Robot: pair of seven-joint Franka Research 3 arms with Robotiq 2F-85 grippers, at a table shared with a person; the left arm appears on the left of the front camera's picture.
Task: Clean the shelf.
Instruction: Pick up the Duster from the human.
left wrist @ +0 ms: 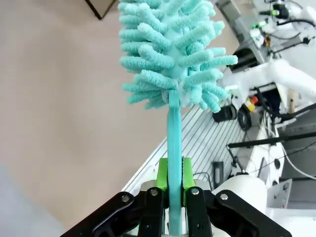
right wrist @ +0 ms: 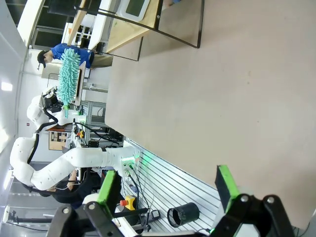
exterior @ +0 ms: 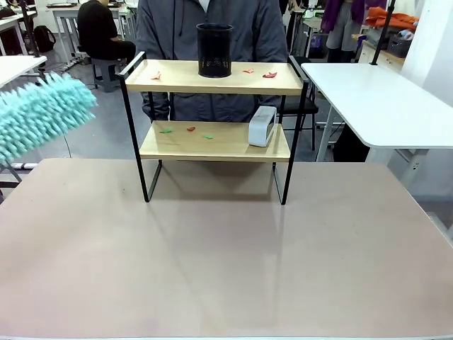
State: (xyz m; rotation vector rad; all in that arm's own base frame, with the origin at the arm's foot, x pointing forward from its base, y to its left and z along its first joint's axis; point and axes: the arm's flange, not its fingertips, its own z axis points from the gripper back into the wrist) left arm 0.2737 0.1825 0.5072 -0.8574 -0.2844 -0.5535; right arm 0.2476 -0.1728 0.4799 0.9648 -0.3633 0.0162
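The shelf [exterior: 212, 142], a black-framed rack with two light wooden boards, stands at the far middle of the table, and its lower end shows in the right wrist view [right wrist: 129, 33]. Small paper scraps [exterior: 270, 74] lie on the top board, and more scraps [exterior: 191, 129] on the lower one. My left gripper [left wrist: 174, 173] is shut on the handle of a fluffy teal duster [left wrist: 170, 49]. The duster head [exterior: 39, 113] hangs at the left edge of the front view, apart from the shelf. My right gripper [right wrist: 167, 182] is open above the table with nothing between its fingers.
A black mesh pen holder [exterior: 214, 49] stands on the top board and a white boxy device [exterior: 262, 126] on the lower one. A person in a grey jacket [exterior: 170, 35] stands right behind the shelf. The brown table [exterior: 226, 255] stretches in front, with a white table [exterior: 382, 99] at right.
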